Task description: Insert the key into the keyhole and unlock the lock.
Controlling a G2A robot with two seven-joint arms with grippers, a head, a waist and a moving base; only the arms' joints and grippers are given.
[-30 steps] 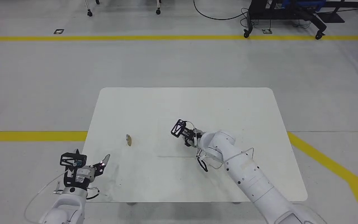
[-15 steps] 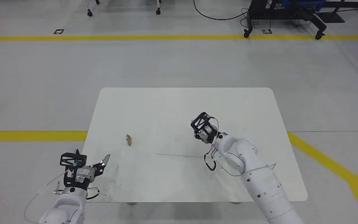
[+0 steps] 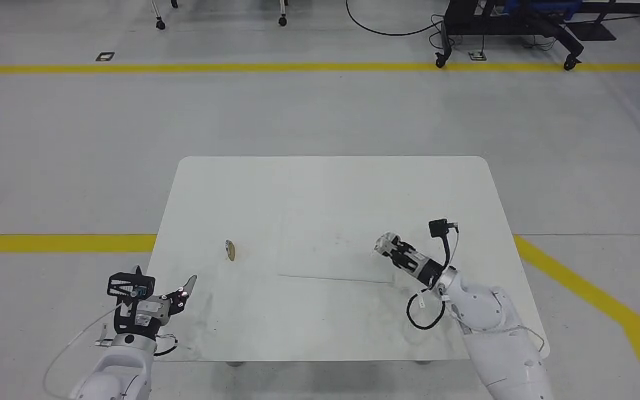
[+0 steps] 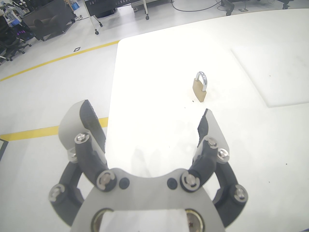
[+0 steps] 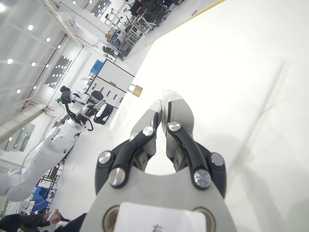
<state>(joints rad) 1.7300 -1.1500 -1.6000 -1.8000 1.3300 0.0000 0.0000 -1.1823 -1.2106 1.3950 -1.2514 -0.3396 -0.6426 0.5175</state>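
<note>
Brass first: has the lock [image 3: 230,250] upright at nine o'clock on the worktop [image 3: 330,190], poises the left hand [image 4: 147,114] spread open at eight, probably to steady it, and holds the right hand [image 5: 161,108] pinched closed near three, whether on the key impossible to tell.

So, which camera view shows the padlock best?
The left wrist view: the padlock stands close, brass body and shackle clear. The right wrist view shows it smaller, farther off; the top view, a tiny speck.

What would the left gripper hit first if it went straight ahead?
Probably nothing: the brass padlock with a silver shackle is upright on the white table ahead of the open left gripper, but lower down and slightly off-centre, so it might miss.
</note>
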